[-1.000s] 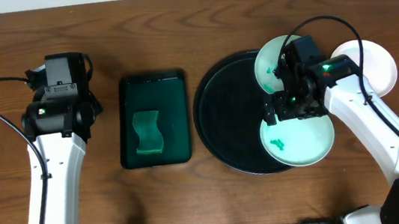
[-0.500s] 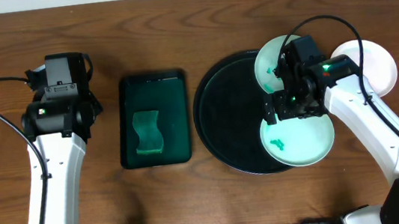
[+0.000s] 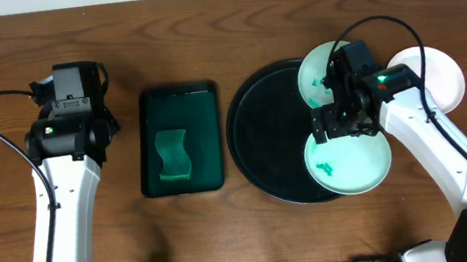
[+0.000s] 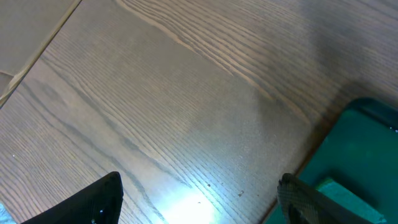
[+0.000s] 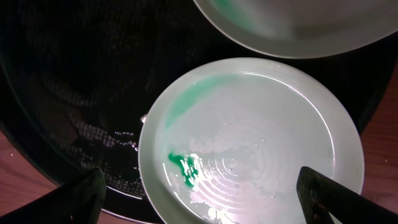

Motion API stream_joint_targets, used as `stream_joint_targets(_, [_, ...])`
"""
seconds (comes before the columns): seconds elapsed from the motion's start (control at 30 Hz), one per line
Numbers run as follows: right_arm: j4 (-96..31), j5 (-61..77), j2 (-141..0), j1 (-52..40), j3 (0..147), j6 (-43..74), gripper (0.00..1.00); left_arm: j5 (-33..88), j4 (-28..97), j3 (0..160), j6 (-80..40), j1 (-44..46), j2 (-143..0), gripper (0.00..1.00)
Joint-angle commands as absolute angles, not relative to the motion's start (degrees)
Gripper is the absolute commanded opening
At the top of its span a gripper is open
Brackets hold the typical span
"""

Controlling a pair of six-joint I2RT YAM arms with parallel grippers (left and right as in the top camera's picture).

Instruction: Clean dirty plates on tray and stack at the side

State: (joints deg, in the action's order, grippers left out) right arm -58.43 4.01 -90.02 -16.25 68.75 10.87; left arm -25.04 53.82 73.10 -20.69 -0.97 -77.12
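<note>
- The black tray (image 3: pixel 265 136) sits on the wooden surface (image 3: pixel 204 28), right of centre.
- Two plates lie on its right side. The near plate (image 3: pixel 352 166) carries a teal-green smear (image 5: pixel 183 165), and its right edge reaches past the tray's rim.
- The far plate (image 3: pixel 313 73) lies just beyond it, with a faint green tint.
- A third plate (image 3: pixel 441 81) rests on the surface, right of the tray.
- The right hand (image 3: pixel 345 125) hangs over the near plate, released, fingers spread wide, grasping nothing.
- The left hand (image 4: pixel 198 202) is released too, above bare surface.
- The green tray (image 3: pixel 200 108), just to its right, holds a sponge (image 3: pixel 172 156).
</note>
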Motion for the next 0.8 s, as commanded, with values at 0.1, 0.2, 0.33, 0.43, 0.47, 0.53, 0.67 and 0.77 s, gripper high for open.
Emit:
stream_joint_targets(0.1, [-58.2,3.2,-88.8,-16.6,68.6,10.2,0.98,-26.2,54.0,73.4,-20.0,-1.0,-76.5,0.80])
stream_joint_targets(0.2, [-58.2,3.2,-88.8,-16.5,68.6,10.2,0.98,-26.2,54.0,73.4,-20.0,-1.0,-76.5,0.80])
stream_joint_targets(0.33, [-58.2,3.2,-88.8,-16.5,68.6,10.2,0.98,-26.2,54.0,73.4,-20.0,-1.0,-76.4,0.80])
stream_joint_targets(0.43, [-58.3,3.2,-88.8,-16.5,68.6,10.2,0.99,-26.2,54.0,73.4,-20.0,-1.0,-76.5,0.80])
stream_joint_targets(0.47, [-58.3,3.2,-88.8,-16.5,68.6,10.2,0.99,-26.2,54.0,73.4,-20.0,-1.0,-76.5,0.80])
stream_joint_targets(0.53, [-58.3,3.2,-88.8,-16.5,68.6,10.2,0.99,-26.2,54.0,73.4,-20.0,-1.0,-76.5,0.80])
stream_joint_targets(0.67, [-58.3,3.2,-88.8,-16.5,68.6,10.2,0.99,-26.2,54.0,73.4,-20.0,-1.0,-76.5,0.80])
stream_joint_targets(0.77, [-58.3,3.2,-88.8,-16.5,68.6,10.2,0.99,-26.2,54.0,73.4,-20.0,-1.0,-76.5,0.80])
